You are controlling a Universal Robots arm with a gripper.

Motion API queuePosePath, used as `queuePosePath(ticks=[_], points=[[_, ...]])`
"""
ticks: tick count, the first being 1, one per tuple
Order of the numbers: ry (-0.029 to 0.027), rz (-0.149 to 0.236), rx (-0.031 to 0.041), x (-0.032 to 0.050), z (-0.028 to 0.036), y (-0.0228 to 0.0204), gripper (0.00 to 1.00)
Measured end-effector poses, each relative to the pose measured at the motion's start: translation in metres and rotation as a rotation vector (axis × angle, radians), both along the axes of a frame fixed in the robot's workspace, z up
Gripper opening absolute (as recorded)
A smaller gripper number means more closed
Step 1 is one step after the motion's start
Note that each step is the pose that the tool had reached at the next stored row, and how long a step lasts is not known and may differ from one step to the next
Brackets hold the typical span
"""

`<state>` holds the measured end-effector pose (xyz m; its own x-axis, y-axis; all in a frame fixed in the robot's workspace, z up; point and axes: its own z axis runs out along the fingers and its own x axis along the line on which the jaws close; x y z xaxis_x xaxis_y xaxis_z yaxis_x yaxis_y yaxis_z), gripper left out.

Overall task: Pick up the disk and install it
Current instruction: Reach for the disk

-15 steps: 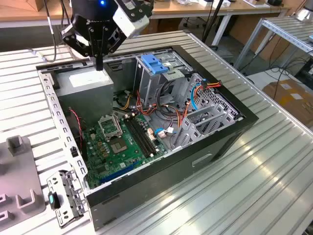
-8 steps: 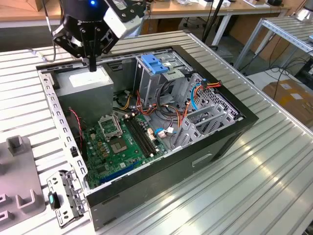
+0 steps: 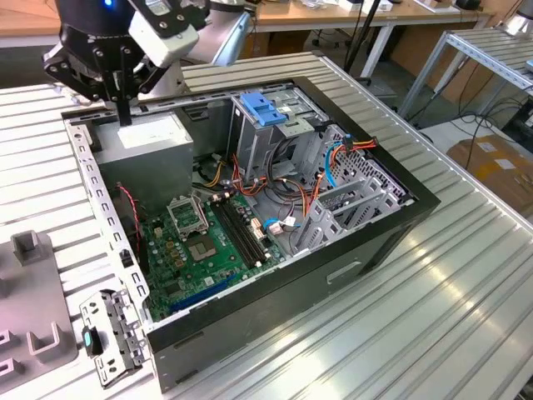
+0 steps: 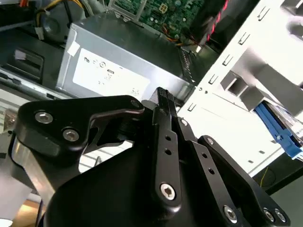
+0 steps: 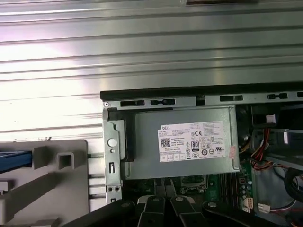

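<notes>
Hand: fingers drawn together on nothing, hanging just above the grey power supply in the corner of the case.
Disk: not gripped. It sits off to the hand's side, beyond the case wall, slotted in a grey stand (probably so its blue carrier edge is easy to reach).
Case: lies open side up on the desk, likely so the drive cage can be entered from above.
Progress: pickup not yet made, by my reading.

White sticker on the grey box: rows of small print, a square code, round marks. I can read "DELL" for sure, not the small print.
</notes>
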<state>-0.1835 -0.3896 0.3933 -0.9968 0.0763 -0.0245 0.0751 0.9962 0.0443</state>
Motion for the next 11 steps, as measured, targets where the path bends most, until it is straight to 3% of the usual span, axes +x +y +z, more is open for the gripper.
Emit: queuePosePath(ticks=[8,11], points=[[-0.0001,0.000,0.0000,-0.0370,-0.0001,0.0074,0.11],[0.0001,0.000,0.0000,-0.0607,-0.0001,0.0093,0.11]])
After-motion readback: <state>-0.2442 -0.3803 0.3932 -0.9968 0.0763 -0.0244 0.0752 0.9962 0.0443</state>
